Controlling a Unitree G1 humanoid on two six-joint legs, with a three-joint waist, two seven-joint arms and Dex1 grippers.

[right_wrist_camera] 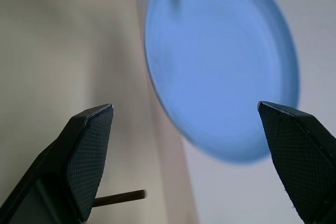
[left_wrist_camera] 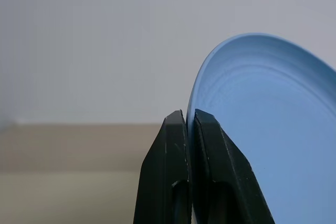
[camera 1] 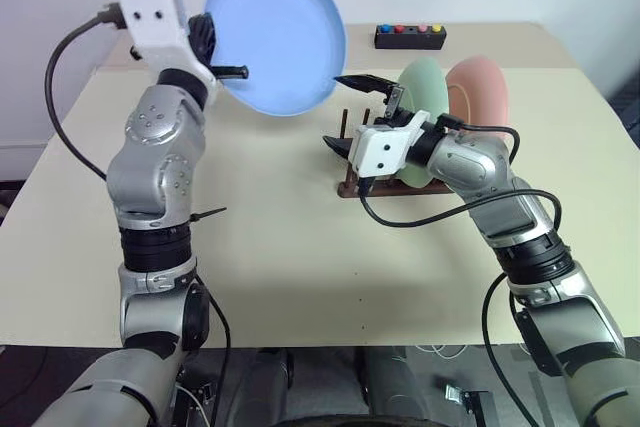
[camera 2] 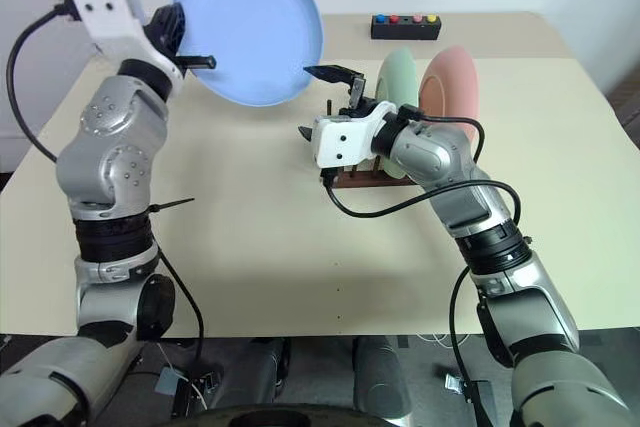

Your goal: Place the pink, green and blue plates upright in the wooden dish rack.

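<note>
Now the left gripper (camera 1: 222,59), pinching the blue plate (camera 1: 277,35) by its rim above the table's far left, should probably tilt it upright toward the wooden dish rack (camera 2: 352,178) beside the green plate (camera 1: 422,97), meeting the wide-open right gripper (camera 1: 352,111)

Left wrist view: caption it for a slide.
Left gripper jaws pinch the rim of the round light-blue plate.

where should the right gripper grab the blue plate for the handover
Probably the free lower-right rim of the blue plate, approached from the rack side. The left gripper already pinches the opposite edge, and the open right gripper faces the plate's tilted face, so its thin rim fits between the fingers.
</note>
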